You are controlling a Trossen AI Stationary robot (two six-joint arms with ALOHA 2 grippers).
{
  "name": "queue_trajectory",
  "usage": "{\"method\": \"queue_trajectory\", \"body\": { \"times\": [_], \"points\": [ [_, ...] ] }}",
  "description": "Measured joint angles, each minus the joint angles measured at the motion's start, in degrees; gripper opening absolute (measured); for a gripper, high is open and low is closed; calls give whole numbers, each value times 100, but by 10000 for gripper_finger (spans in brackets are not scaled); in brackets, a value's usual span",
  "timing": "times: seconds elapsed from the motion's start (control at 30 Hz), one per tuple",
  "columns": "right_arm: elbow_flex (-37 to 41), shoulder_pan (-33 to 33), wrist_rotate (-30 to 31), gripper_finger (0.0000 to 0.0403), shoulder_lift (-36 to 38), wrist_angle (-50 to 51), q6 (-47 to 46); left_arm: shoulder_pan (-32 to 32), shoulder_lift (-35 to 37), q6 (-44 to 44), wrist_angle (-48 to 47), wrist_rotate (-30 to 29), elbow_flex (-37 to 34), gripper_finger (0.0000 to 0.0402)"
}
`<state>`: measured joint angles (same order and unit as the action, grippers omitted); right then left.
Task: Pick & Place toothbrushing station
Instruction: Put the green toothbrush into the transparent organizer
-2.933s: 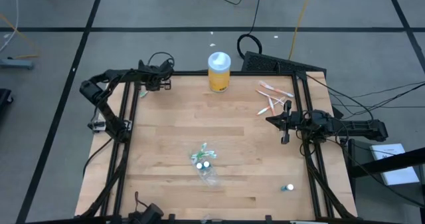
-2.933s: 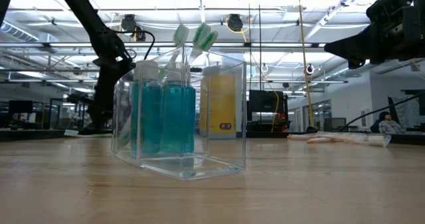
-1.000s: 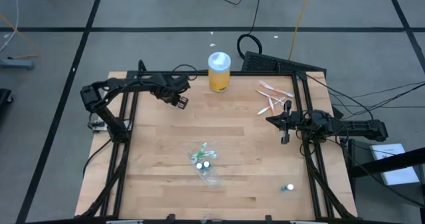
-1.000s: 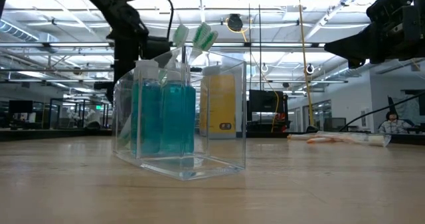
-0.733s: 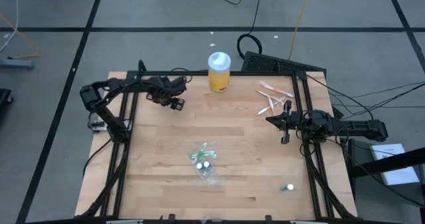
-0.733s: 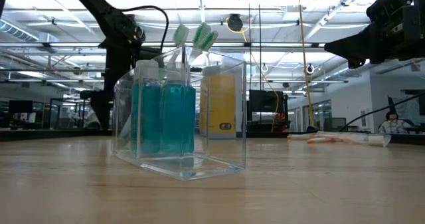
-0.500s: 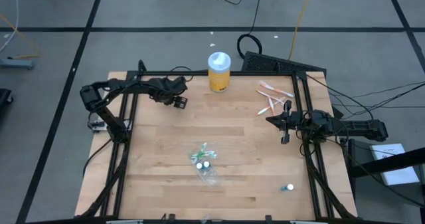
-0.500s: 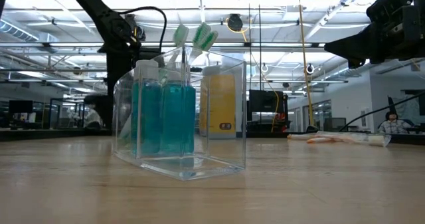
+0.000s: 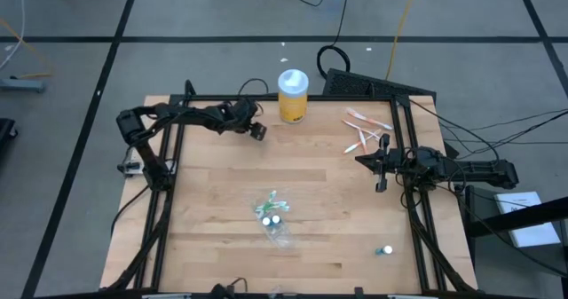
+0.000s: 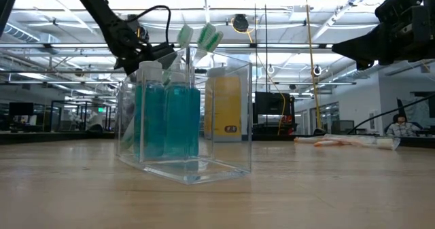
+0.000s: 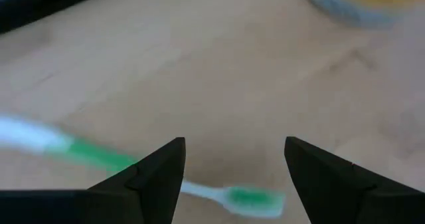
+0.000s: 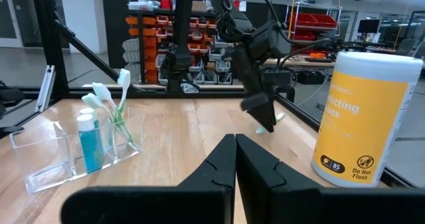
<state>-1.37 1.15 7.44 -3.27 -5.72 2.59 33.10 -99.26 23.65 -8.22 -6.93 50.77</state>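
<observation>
the clear holder (image 9: pixel 274 217) with teal bottles and green toothbrushes stands near the table's (image 9: pixel 328 175) centre, toward six o'clock. the left gripper (image 9: pixel 258 132), jaws released, hovers at eleven o'clock over a loose green toothbrush (image 11: pixel 166 181), beside the yellow jar (image 9: pixel 292 95). the right gripper (image 9: pixel 382 163) waits clenched at three o'clock.

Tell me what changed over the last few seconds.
The left gripper swung from the far-left corner toward the yellow jar with white lid and opened; a green-and-white toothbrush shows beneath it, apparently released. The clear plastic toothbrushing station and shut right gripper stayed put.
</observation>
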Motion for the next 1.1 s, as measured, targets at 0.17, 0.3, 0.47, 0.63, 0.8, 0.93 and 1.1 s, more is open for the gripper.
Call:
{"method": "queue_trajectory", "body": {
  "times": [0.17, 0.3, 0.47, 0.63, 0.8, 0.93, 1.1],
  "points": [
    [2, 0, -2, 4, -2, 0, 0, -20, -5, -1382, -222, 180, 161, 266],
    [0, 2, 0, 4, -2, 0, 0, -24, 277, -2084, -801, 242, 435, 266],
    [2, 0, 0, 4, 0, 0, 0, -136, 594, -3253, -1518, 225, 746, 266],
    [0, 1, -1, 4, -1, 0, 0, -316, 514, -4447, -1894, 57, 759, 266],
    [1, 0, 0, 4, -1, 0, 0, -275, 308, -4467, -1939, 73, 760, 266],
    [0, 0, 0, 4, 0, 0, 0, -252, 218, -4513, -2188, 130, 761, 266],
    [1, 1, 0, 4, -1, 0, 0, -290, 214, -4776, -2223, 135, 760, 266]
  ]
}}
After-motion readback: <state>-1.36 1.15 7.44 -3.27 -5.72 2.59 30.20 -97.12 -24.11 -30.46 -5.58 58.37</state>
